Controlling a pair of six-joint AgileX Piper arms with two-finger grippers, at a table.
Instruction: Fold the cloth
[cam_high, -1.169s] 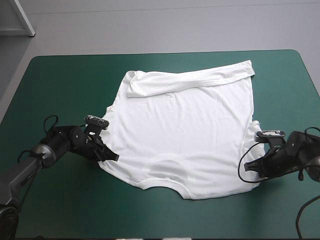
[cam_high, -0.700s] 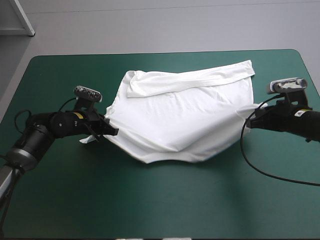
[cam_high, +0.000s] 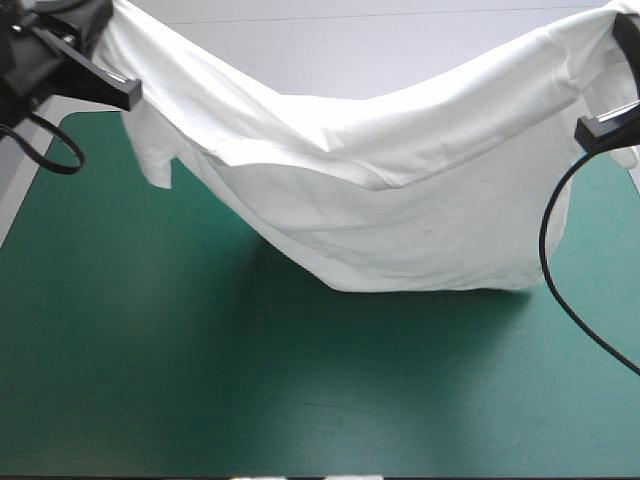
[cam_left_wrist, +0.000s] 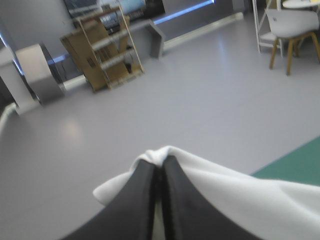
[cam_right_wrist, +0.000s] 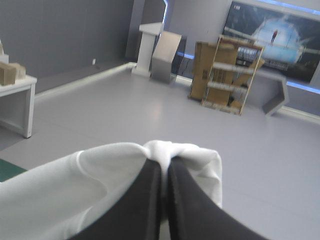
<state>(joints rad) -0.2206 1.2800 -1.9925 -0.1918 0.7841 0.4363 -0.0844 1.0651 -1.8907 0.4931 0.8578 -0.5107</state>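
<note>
T-shirt (cam_high: 400, 200) slung aloft, sagging toward table (cam_high: 200, 380); left gripper (cam_left_wrist: 159, 169), right gripper (cam_right_wrist: 165, 164) each clamped on it (cloth bunched there).

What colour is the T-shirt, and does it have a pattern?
The T-shirt is plain white, no pattern; the high view shows it best.

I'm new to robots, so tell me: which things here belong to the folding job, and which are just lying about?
In the job: white T-shirt, lifted; left fingers and right fingers, each shut on it.
Lying about: nothing loose visible; only the teal-green table below.
</note>
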